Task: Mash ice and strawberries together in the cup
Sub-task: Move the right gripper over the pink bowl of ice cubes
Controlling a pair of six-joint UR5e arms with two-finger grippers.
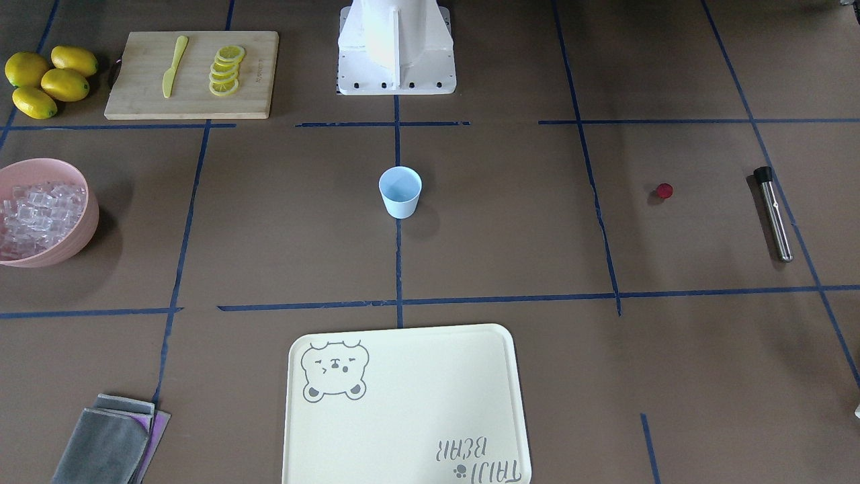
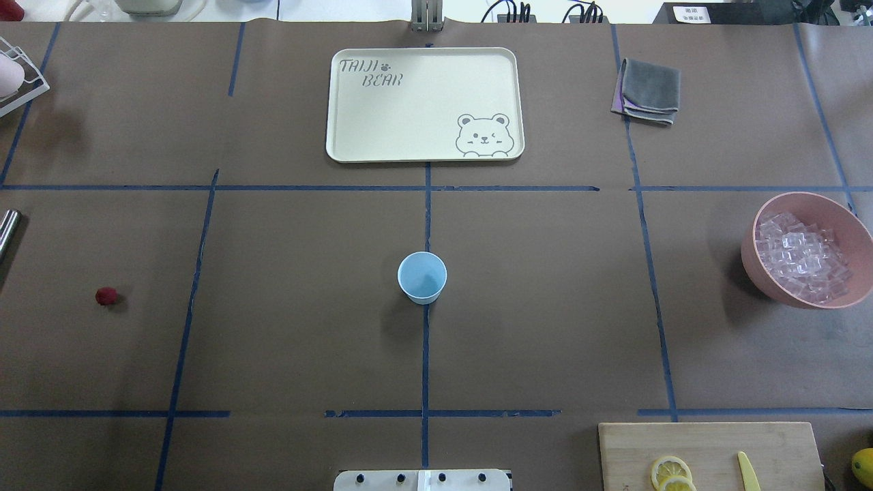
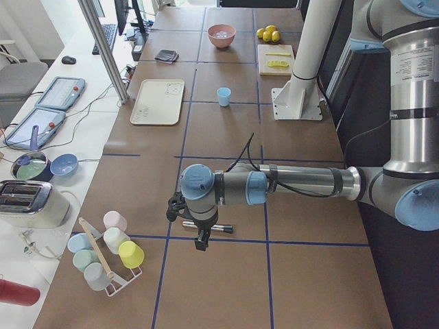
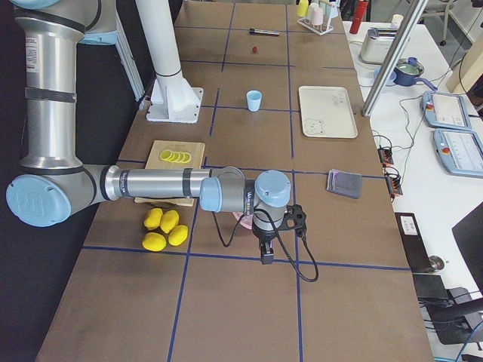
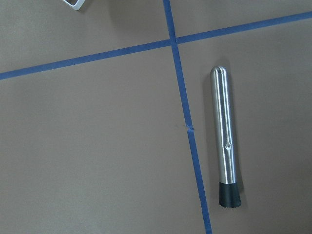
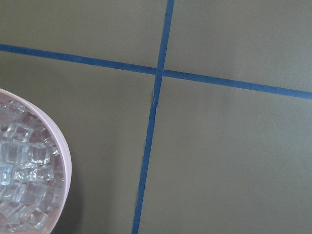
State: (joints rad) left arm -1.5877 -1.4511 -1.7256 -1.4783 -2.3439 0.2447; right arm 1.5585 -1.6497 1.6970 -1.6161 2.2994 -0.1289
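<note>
On the blue-taped brown table [image 1: 282, 228], one pale cup [image 1: 400, 195]

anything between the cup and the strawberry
No objects. In the overhead view, the stretch from the cup to the strawberry is bare table paper, crossed by one blue tape line.

The cup [image 2: 422, 277] is small, pale blue and tapered toward its base; it stands upright at the middle of the table [image 2: 286, 320], mouth open upward, on a blue tape line [image 2: 425, 354], and looks empty inside; the strawberry [image 2: 106, 296], one small round red piece, lies on the bare table on the robot's left, well apart from the cup; the ice [image 2: 801, 257], many small clear cubes, is heaped in a pink bowl [image 2: 762, 281] on the robot's right, also well apart from the cup.
</note>
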